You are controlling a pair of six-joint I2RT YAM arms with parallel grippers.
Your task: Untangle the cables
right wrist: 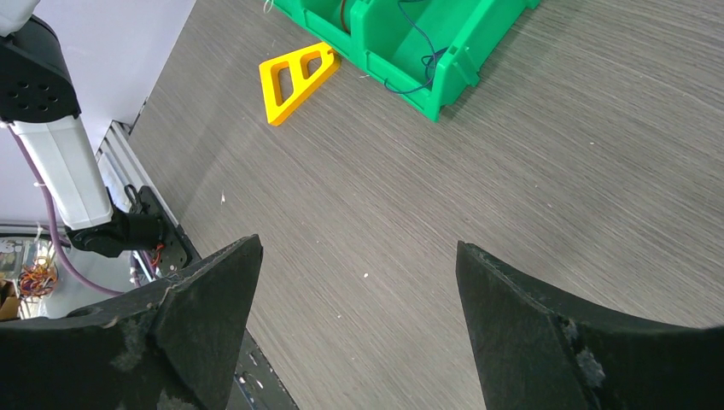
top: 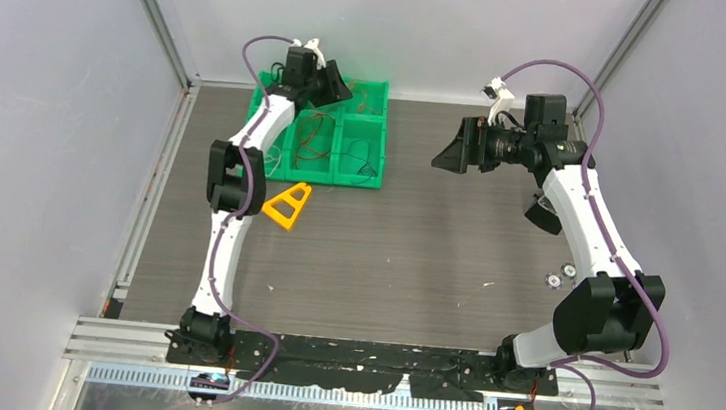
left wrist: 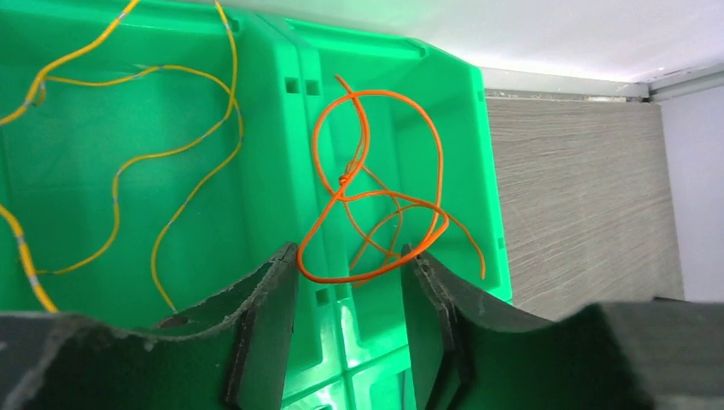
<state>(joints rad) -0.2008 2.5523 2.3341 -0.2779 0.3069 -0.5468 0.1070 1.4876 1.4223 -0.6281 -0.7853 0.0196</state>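
Currently the left end effector (left wrist: 348, 256) stands unclenched astride the knotted orange cable (left wrist: 345, 180) in the green bin (left wrist: 273, 145) (right end effector (right wrist: 359, 256) released, empty); pinching both strands could tighten the knot.

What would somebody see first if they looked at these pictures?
The bright green bins at the far left of the table jump out first. In the left wrist view, a knotted orange cable curls over one compartment, its lower loop between the open fingers of the left gripper. A yellow triangle lies on the table by the bins' near edge.
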